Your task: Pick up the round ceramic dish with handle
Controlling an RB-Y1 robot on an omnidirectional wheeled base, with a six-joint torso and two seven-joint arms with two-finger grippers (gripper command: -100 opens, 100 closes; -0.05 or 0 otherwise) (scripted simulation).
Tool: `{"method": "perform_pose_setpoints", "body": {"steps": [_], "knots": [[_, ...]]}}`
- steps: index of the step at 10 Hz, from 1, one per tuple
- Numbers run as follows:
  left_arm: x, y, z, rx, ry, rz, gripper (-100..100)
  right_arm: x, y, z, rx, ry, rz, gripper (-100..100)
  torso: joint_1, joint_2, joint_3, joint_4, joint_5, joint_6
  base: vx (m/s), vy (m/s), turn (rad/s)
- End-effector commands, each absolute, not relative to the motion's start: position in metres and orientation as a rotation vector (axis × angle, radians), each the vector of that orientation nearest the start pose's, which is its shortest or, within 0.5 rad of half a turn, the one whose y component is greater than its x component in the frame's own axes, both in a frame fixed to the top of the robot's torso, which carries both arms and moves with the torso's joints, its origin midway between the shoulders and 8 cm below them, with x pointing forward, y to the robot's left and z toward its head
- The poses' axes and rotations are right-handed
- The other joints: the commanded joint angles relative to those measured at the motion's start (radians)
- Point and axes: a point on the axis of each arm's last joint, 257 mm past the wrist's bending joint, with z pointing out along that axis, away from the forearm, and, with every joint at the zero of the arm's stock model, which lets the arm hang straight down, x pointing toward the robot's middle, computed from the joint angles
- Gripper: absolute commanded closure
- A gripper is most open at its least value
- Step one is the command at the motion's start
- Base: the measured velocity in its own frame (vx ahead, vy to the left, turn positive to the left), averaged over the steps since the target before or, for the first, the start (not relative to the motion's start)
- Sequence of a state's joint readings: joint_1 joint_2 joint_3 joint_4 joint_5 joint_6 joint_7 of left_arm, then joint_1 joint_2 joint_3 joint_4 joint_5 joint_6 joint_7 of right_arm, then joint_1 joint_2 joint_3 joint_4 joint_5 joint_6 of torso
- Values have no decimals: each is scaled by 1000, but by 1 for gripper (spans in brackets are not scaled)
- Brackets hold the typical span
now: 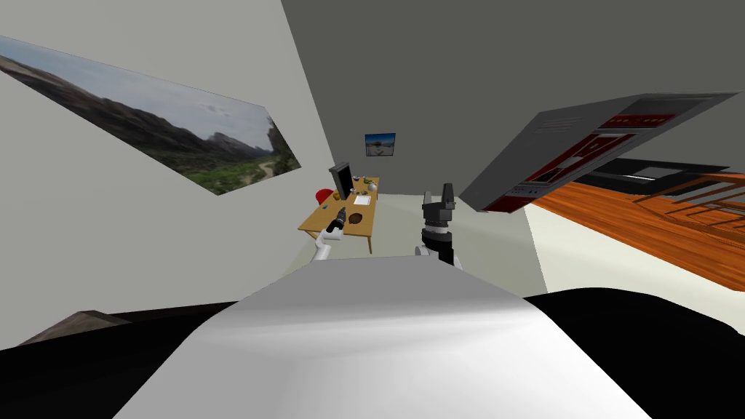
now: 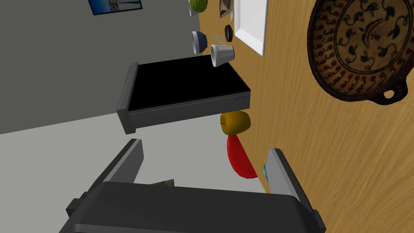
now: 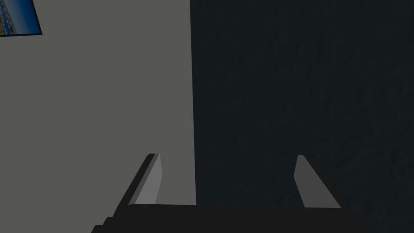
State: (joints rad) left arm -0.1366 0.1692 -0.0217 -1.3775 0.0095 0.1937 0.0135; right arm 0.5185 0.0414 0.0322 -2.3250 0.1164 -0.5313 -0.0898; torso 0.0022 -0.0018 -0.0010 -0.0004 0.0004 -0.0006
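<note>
Left gripper (image 1: 339,217) low over the near left part of the wooden table (image 2: 315,141). Fingers (image 2: 283,178) spread wide, gripping nothing. One finger lines up with the table's left edge, next to a small blue thing (image 2: 265,172) on that edge.

Right gripper (image 1: 438,192) raised to the right of the table, well apart from it. Fingers stand wide, empty too.

Task thing: round brown dish (image 2: 364,44) with a dark painted pattern and a small loop handle (image 2: 388,94). It lies flat on the near part of the table, just right of the left gripper. It does not touch the gripper and sits outside the span of its fingers. Handle is on the dish's near side.

Red rounded thing (image 2: 240,159) just off the table's left edge, cannot tell what it is. Past it, a yellow-brown rounded thing (image 2: 235,122) on the table, close under a dark flat panel (image 2: 182,85) with a black face that stands upright on the left side.

Farther on, a white rectangular plate (image 2: 250,24) lies beyond the dish, in the middle of the table. Left of the plate and beyond the panel: white ribbed cup (image 2: 222,54), blue bowl (image 2: 199,41), small dark bowl (image 2: 229,33). Green thing (image 2: 198,5) at the far end.

Framed blue picture (image 1: 380,144) on the far grey wall. Large landscape picture (image 1: 174,131) on the left wall. Far right: grey cabinet (image 1: 582,153) with red panels, orange wood surface (image 1: 655,225) beside it.
</note>
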Motion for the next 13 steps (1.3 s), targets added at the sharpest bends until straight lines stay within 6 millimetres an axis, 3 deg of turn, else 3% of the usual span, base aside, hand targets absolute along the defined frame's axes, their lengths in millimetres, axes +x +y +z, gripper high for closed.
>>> {"method": "perform_pose_setpoints", "body": {"steps": [1, 7, 10, 12, 13], "knots": [[573, 253, -318, -1305, 1534, -941, -100, 331, -258, 44, 603, 585, 1350, 0, 0, 0, 0, 0, 0, 0, 33, 33, -50], [561, 244, -388, -1451, 1695, -812, -100, 331, -258, 44, 603, 585, 1350, 0, -1, -1, -1, 0, 0, 0, 45, 32, -24], [556, 241, -403, -1483, 1729, -784, -100, 331, -258, 44, 603, 585, 1350, 0, 0, -2, -1, 0, 0, 0, 49, 27, -11], [545, 233, -428, -1540, 1789, -737, -100, 331, -258, 44, 603, 585, 1350, 0, 0, -2, -1, 0, 0, 0, 58, 33, -19], [545, 233, -428, -1540, 1789, -737, -100, 331, -258, 44, 603, 585, 1350, 0, 0, -3, -1, -1, 0, 0, 57, 29, -8]]}}
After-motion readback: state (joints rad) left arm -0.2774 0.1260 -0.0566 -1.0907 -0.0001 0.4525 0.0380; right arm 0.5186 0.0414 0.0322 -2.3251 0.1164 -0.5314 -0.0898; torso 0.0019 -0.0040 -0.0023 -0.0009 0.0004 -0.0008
